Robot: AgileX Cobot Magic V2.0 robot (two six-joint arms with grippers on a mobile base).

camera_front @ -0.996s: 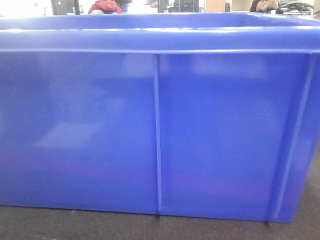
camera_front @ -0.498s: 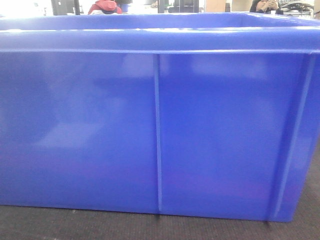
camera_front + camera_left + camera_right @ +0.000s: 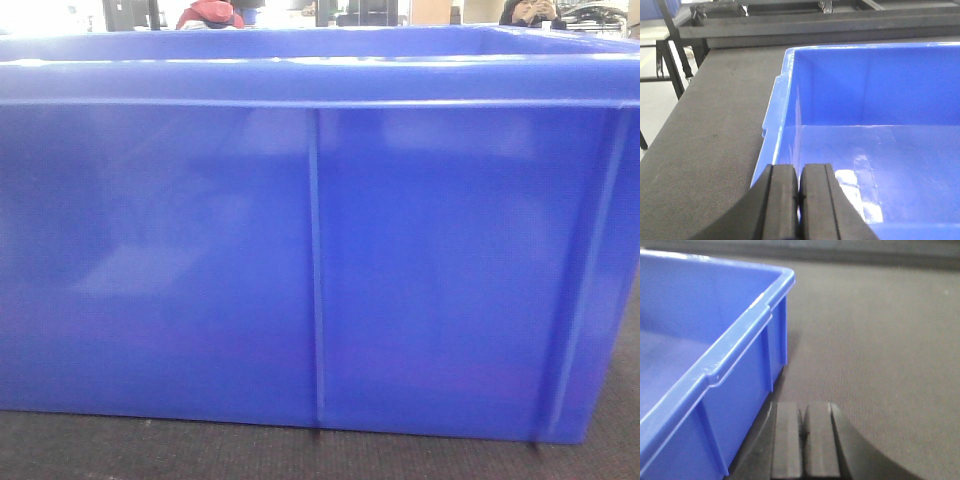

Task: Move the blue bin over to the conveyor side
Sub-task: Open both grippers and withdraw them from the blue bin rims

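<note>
The left gripper [image 3: 798, 200], pads pressed together and gripping nothing, is hanging over the left rim of the large glossy royal-blue plastic bin [image 3: 880, 130]. The right gripper [image 3: 804, 440], likewise closed and empty, is hovering just outside its right wall. The bin is sitting on a dark grey felt-like tabletop [image 3: 880, 340], with a black metal frame [image 3: 790, 25] standing behind.

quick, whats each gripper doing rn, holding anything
left gripper: shut, holding nothing, at the blue bin's left rim.
right gripper: shut, empty, outside the bin's right wall.

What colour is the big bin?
Glossy royal blue; the blue bin shows best in the front-facing view.
</note>
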